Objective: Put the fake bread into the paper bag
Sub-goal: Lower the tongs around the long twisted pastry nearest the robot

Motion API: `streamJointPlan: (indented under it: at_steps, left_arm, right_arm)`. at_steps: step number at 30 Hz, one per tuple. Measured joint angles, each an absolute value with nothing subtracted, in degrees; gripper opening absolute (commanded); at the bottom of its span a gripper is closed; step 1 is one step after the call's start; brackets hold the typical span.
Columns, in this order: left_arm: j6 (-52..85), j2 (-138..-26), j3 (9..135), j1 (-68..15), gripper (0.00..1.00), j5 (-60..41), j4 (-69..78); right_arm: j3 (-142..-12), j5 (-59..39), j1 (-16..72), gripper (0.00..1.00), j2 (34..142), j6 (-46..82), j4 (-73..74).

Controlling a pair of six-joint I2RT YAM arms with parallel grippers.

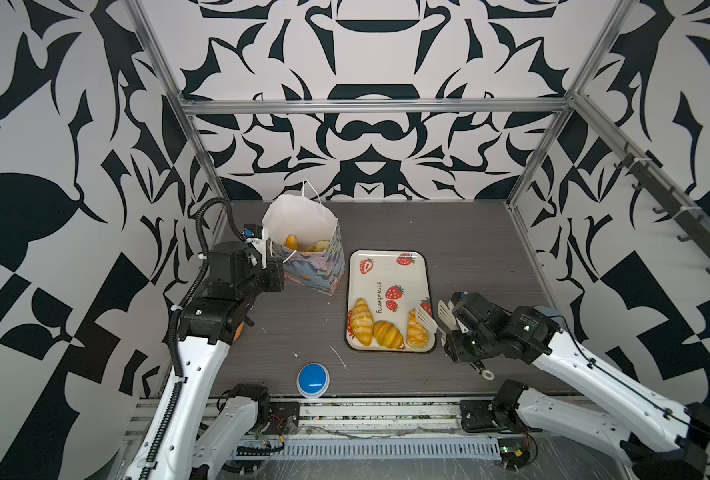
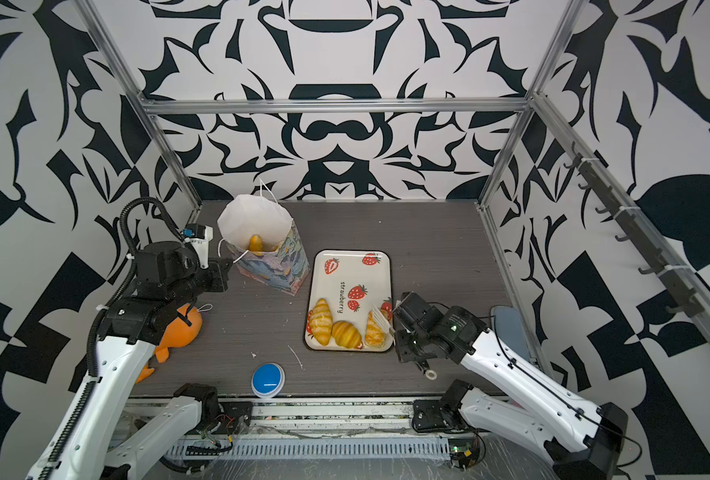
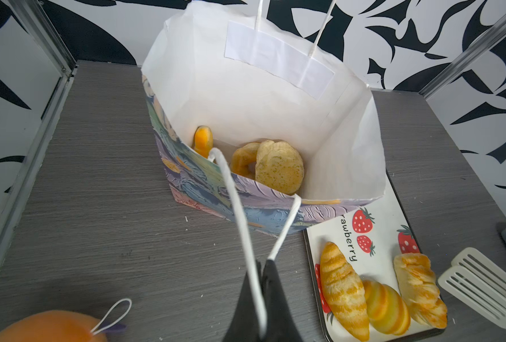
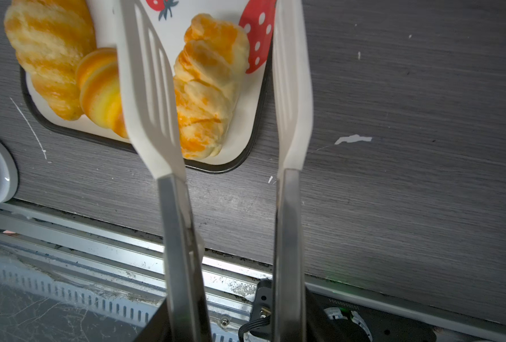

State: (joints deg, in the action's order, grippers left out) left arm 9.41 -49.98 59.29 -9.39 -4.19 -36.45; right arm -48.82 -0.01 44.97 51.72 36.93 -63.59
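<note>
My right gripper (image 1: 453,326) clamped on white slotted tongs (image 4: 148,88), blades apart | golden plaited toy pastry (image 4: 207,97) lengthwise in their gap, near right corner of strawberry-print tray (image 1: 386,254) | left gripper (image 3: 262,266) pinching cord handle (image 3: 237,207) of flowered paper bag (image 3: 204,183)

The flower-printed paper bag (image 1: 311,270) is standing open just beside the far left corner of the strawberry tray (image 1: 386,270), holding a ring doughnut (image 3: 242,160), a round bun (image 3: 279,167) and an orange pastry (image 3: 203,140), while three golden pastries (image 1: 387,334) are lying along that tray's near edge.

A robot test cell in a lab.
Aluminium frame (image 1: 374,106), patterned black-and-white walls (image 1: 386,54), grey tabletop (image 1: 469,249), exposed wiring (image 2: 220,422) at front.
</note>
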Motion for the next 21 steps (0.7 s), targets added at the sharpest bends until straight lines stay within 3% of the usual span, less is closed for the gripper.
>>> streamJointPlan:
  at_steps: [21]
  left_arm:
    - [9.37,-49.93,58.72,-9.39,0.05,-4.08,-36.34]
  right_arm:
    - [-46.09,-3.7,44.97,0.52,55.61,37.56,-57.87]
